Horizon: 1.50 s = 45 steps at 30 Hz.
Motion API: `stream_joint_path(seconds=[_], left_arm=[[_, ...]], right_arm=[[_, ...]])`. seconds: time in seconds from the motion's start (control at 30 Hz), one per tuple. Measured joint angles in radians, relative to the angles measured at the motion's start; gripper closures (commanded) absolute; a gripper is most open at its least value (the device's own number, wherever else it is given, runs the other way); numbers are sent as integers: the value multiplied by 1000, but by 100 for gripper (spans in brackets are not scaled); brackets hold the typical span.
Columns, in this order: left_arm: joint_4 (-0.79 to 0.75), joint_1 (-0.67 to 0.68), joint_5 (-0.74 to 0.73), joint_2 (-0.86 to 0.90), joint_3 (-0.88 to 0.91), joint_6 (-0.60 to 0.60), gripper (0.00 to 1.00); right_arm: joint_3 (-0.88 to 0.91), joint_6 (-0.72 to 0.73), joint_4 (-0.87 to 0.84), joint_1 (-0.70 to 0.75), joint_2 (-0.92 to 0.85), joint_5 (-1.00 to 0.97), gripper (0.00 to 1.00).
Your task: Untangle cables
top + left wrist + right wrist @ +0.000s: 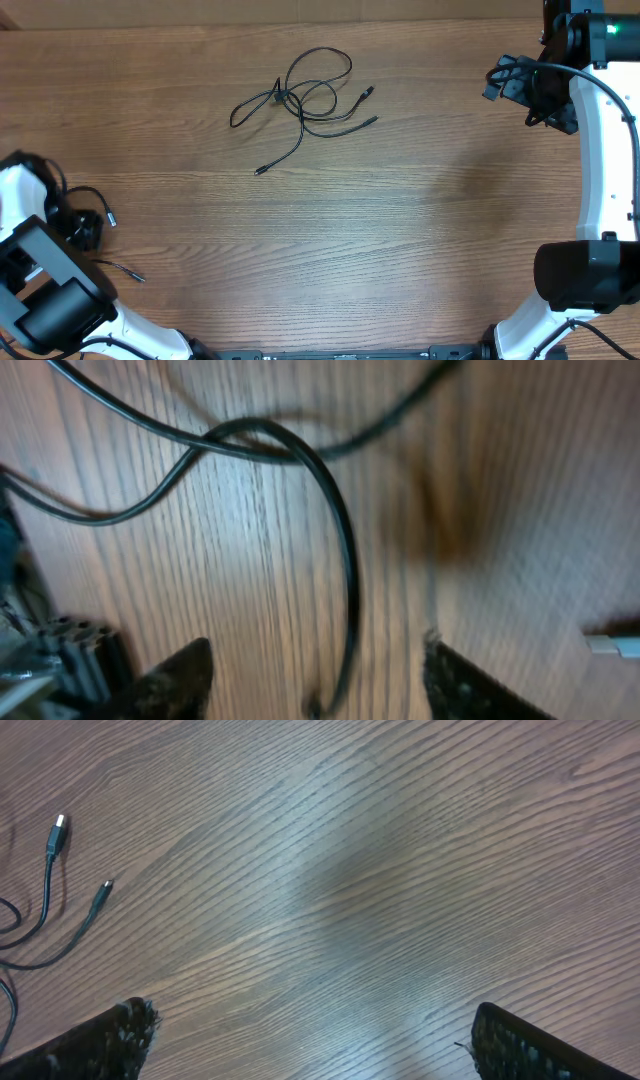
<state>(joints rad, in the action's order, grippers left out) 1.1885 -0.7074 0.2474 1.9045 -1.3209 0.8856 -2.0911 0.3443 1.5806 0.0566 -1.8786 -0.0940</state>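
A tangle of thin black cables lies looped on the wooden table at the upper middle, with plug ends pointing right and down-left. Two of its plug ends show at the left of the right wrist view. A separate thin black cable lies looped under my left gripper, which is open with the cable running between its fingers. In the overhead view this gripper is at the far left, with cable ends beside it. My right gripper is open and empty over bare wood, at the far right.
A silvery plug lies at the right edge of the left wrist view. Another thin cable end lies near the left arm's base. The wooden table spans the whole view.
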Motion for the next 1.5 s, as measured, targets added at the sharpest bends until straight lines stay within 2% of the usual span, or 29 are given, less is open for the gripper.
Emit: stream_joint_path(seconds=[0.1, 0.13, 0.17, 0.23, 0.27, 0.43, 0.6, 0.7, 0.83, 0.87, 0.9, 1.0, 1.17, 1.3, 1.4, 1.5], left_arm=[[-77, -37, -23, 0, 45, -34, 48], [-101, -43, -29, 0, 60, -42, 54], [-138, -46, -39, 0, 76, -47, 69], [-222, -47, -65, 0, 107, -63, 92], [-266, -47, -86, 0, 119, -72, 96], [-490, -46, -254, 0, 140, -151, 95], [-775, -45, -509, 0, 145, -201, 96], [-966, -42, -641, 2, 146, -194, 96], [-1225, -21, -764, 2, 146, -121, 96], [-1267, -15, -780, 2, 146, -105, 93], [-1326, -5, -801, 2, 146, -88, 81], [-1463, 23, -844, 2, 143, -49, 0], [-1502, 50, -911, 2, 142, 11, 0], [-1476, 54, -1026, 3, 102, 35, 0], [-1386, 66, -1117, 3, 11, 39, 0], [-1209, 100, -1174, 3, -106, 20, 0]], right_arm=[[0, 0, 0, 0, 0, 0, 0], [0, 0, 0, 0, 0, 0, 0], [0, 0, 0, 0, 0, 0, 0], [0, 0, 0, 0, 0, 0, 0], [0, 0, 0, 0, 0, 0, 0], [0, 0, 0, 0, 0, 0, 0], [0, 0, 1, 0, 0, 0, 0], [0, 0, 0, 0, 0, 0, 0], [0, 0, 0, 0, 0, 0, 0], [0, 0, 0, 0, 0, 0, 0], [0, -1, 0, 0, 0, 0, 0], [0, 0, 0, 0, 0, 0, 0], [0, 0, 0, 0, 0, 0, 0], [0, 0, 0, 0, 0, 0, 0], [0, 0, 0, 0, 0, 0, 0], [0, 0, 0, 0, 0, 0, 0]])
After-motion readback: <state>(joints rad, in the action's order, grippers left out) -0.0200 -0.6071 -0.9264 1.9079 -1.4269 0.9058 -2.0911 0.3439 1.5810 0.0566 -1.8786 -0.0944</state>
